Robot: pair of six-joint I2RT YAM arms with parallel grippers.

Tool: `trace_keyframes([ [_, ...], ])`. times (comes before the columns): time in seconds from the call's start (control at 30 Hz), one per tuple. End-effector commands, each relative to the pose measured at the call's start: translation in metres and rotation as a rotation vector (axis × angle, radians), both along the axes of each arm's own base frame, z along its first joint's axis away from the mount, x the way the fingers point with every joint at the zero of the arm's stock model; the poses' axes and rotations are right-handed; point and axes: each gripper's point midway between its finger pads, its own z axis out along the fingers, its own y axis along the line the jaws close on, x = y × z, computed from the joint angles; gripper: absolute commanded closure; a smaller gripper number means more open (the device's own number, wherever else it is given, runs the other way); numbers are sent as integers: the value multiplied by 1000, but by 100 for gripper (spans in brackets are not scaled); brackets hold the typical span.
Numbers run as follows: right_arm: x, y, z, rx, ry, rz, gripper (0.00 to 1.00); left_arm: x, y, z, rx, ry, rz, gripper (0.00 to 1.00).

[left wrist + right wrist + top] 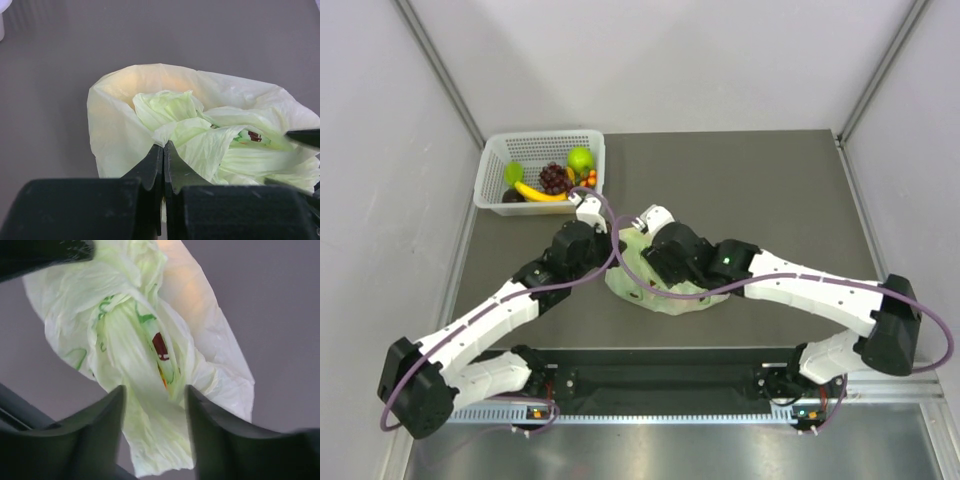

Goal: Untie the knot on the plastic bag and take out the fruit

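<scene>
The pale green plastic bag (670,298) lies mid-table, partly under both wrists. In the left wrist view the bag (115,125) stands crumpled, with the bunched knot (167,106) at its top. My left gripper (164,145) is shut on a fold of the bag just below the knot. My right gripper (155,390) is open, its jaws on either side of a loose strip of the bag (150,430). A dark red printed mark shows on the bag's folds, also in the left wrist view (254,136). The fruit in the bag is hidden.
A white lattice basket (545,136) stands at the table's far left and holds a banana (540,193), dark grapes (554,178) and a green apple (580,158). Grey walls close both sides. The arms' base rail runs along the near edge.
</scene>
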Motion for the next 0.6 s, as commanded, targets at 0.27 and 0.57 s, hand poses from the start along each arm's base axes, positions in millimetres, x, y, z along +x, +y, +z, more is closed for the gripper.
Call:
trace_keyframes([
  [0.27, 49, -76, 25, 94, -119, -509, 100, 4, 20, 26, -13, -91, 93, 100],
  [0.57, 43, -194, 22, 328, -138, -868, 100, 1, 43, 17, 29, -97, 174, 100],
])
